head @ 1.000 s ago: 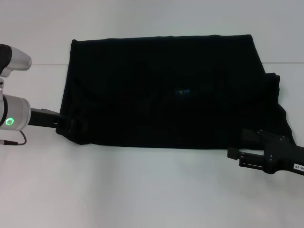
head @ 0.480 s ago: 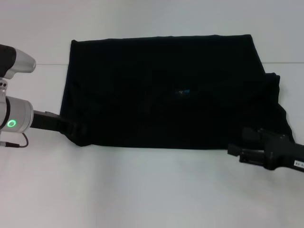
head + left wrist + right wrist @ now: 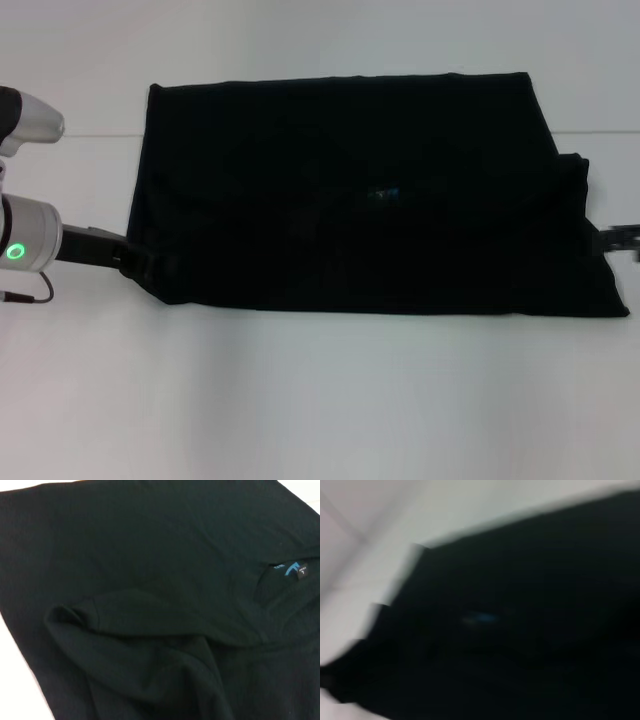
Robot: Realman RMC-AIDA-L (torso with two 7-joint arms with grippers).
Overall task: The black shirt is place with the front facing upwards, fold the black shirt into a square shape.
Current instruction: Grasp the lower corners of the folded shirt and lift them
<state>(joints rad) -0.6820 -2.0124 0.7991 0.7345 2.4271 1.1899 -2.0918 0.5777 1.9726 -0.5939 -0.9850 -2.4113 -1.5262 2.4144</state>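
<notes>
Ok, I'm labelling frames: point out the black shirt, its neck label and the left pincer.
black shirt [image 3: 340,150]: head view, upper body panel.
neck label [image 3: 301,572]: left wrist view, label's black tag.
left pincer [image 3: 140,265]: head view, at shirt's near left corner.

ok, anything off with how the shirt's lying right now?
Mostly tidy: the black shirt lies as a wide rectangle. Its right edge is uneven, with cloth jutting past the fold. Near the left gripper, the corner is bunched and wrinkled, clear in the left wrist view.

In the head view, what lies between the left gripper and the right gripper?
The black shirt fills the whole stretch: the left gripper sits at its near left corner, and only the tip of the right gripper shows at its right edge. Head view.
</notes>
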